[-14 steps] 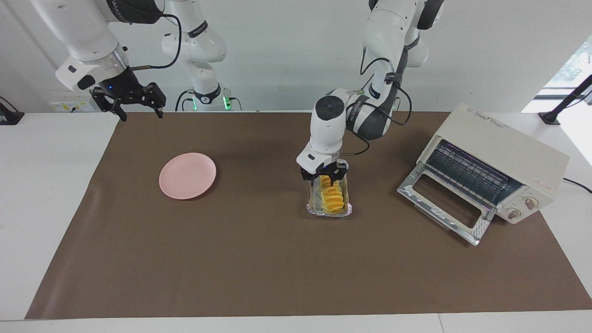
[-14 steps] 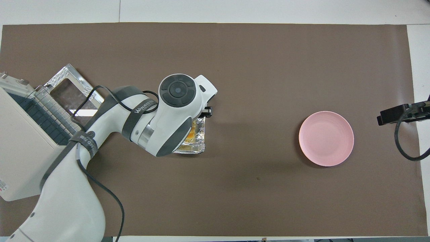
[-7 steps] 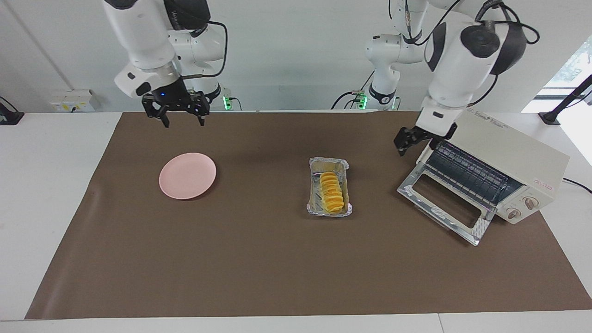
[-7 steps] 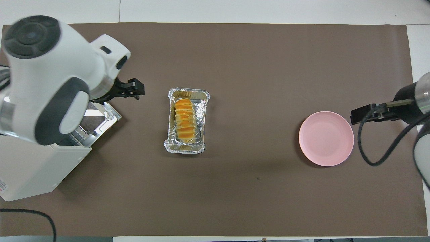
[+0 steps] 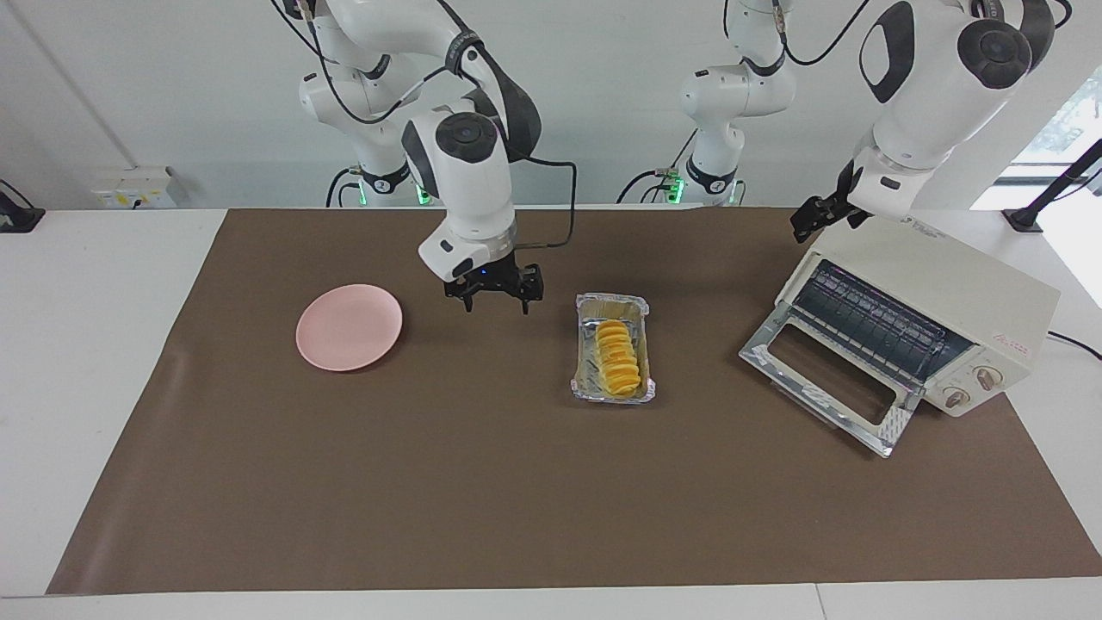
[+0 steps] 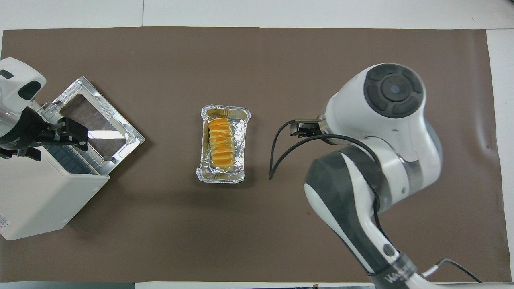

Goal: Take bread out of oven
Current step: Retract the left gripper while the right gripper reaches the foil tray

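Note:
The bread (image 5: 618,358) is a ridged golden-yellow roll lying in a silver foil tray (image 5: 611,300) on the brown mat, out of the oven. It also shows in the overhead view (image 6: 222,143). The cream-white oven (image 5: 947,275) stands at the left arm's end with its glass door (image 5: 895,422) dropped open and its wire rack (image 5: 869,323) bare. My right gripper (image 5: 497,297) is open and empty, well above the mat between the pink plate (image 5: 349,326) and the foil tray. My left gripper (image 5: 824,217) hangs over the oven's top edge, holding nothing that I can see.
The brown mat (image 5: 482,482) covers most of the white table. In the overhead view the right arm (image 6: 377,132) hides the pink plate. The oven (image 6: 32,196) sits at an angle at the mat's corner, with its door (image 6: 132,138) pointing toward the tray.
The left gripper let go of the foil tray and drew back and up to the oven's top. The right gripper came down from beside the plate toward the tray. The tray and bread stayed put.

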`<action>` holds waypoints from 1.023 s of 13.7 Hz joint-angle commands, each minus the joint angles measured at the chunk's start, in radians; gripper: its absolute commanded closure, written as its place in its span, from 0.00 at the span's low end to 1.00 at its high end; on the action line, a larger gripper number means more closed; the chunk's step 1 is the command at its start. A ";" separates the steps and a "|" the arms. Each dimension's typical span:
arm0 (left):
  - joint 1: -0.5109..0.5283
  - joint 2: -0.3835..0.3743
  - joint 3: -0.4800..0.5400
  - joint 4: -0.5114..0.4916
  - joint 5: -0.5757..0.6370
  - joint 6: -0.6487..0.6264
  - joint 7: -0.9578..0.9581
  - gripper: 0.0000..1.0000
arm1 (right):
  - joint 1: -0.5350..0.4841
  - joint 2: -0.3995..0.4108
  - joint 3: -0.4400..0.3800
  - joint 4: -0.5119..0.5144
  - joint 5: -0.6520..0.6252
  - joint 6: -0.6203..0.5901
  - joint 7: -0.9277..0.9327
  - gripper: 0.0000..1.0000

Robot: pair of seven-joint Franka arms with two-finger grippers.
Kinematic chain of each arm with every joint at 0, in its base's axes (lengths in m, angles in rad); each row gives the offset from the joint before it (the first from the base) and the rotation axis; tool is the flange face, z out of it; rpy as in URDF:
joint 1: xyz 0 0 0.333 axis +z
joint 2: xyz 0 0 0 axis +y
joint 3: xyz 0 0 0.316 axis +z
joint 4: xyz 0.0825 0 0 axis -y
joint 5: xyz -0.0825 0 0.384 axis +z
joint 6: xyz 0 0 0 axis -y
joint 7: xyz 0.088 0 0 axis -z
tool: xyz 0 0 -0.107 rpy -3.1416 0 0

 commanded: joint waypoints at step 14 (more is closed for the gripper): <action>0.018 -0.032 -0.006 0.023 -0.016 -0.015 0.216 0.00 | 0.153 0.346 -0.008 0.217 -0.095 0.112 0.189 0.05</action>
